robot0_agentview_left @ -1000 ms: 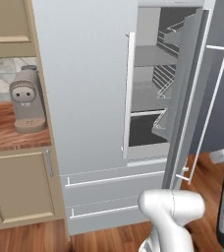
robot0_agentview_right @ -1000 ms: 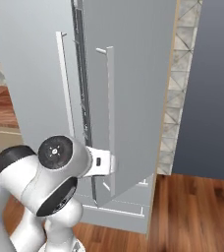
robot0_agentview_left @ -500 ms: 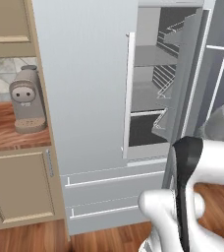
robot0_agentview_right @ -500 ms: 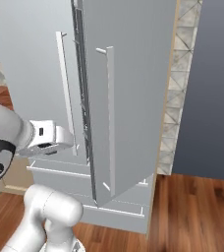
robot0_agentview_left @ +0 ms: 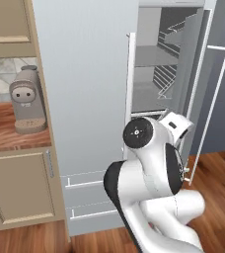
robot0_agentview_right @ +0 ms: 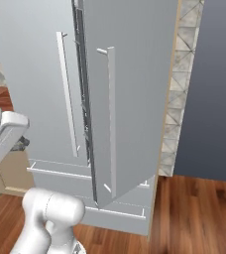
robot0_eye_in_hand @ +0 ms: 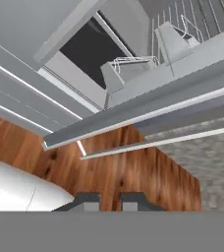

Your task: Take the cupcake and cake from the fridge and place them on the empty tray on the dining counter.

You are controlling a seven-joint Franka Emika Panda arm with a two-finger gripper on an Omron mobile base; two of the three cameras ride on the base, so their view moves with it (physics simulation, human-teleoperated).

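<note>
- plainly, no brand name, label or readable writing shows on any surface.
- fridge [robot0_agentview_left: 85,74]: tall, pale grey, with long white vertical bar handles and two lower drawers with white bar pulls; it stands just right of a wooden worktop [robot0_agentview_left: 6,136].
- its right-hand door [robot0_agentview_left: 210,89] stands open, so the left base view looks into bare grey shelves and wire door racks; from the right base view the open door is seen from outside, edge-on, and it hides the inside.
- cupcake and cake cannot be made out on the shelves that show; the upper part of the compartment is cut off by the top edge.
- gripper [robot0_eye_in_hand: 109,202]: in the hand view the two dark finger tips stand close together with a narrow gap between them and nothing in it; below them is wood floor [robot0_eye_in_hand: 109,167], with the door's lower edge and racks above.
- in the left base view the arm's white wrist and hand cover the lower part of the opening, and the fingers are hidden there.
- coffee machine [robot0_agentview_left: 26,106] sits on the worktop, above a beige cabinet [robot0_agentview_left: 16,192].
</note>
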